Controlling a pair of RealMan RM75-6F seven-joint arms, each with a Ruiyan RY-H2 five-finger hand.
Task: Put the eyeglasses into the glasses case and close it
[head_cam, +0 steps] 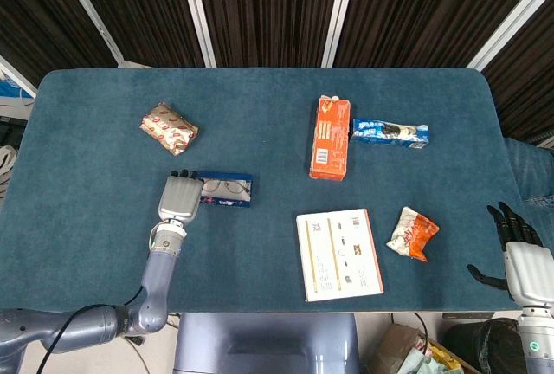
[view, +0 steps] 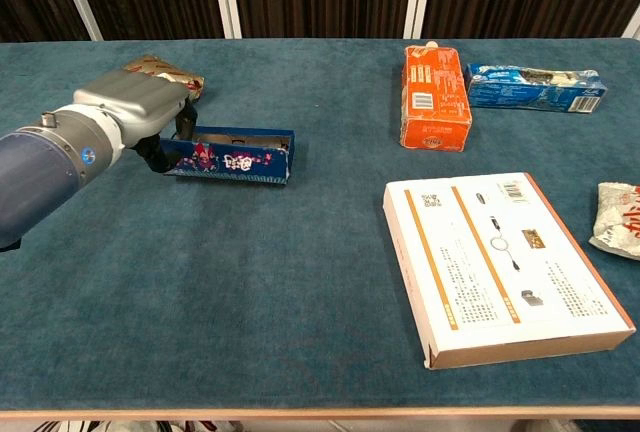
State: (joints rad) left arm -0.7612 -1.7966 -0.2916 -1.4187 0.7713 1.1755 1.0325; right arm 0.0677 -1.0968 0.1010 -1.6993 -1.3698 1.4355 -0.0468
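Left hand [head_cam: 179, 198] gripped the left end of the open glasses case [head_cam: 225, 190], eyeglasses [head_cam: 227, 188] lying inside, case at 8 o'clock from the orange carton [head_cam: 329, 137]. Right hand [head_cam: 519, 257] hung off the table edge at 4 o'clock, fingers spread, holding nothing. Insertion looked done; closing the lid came next, likely needing the case steadied.
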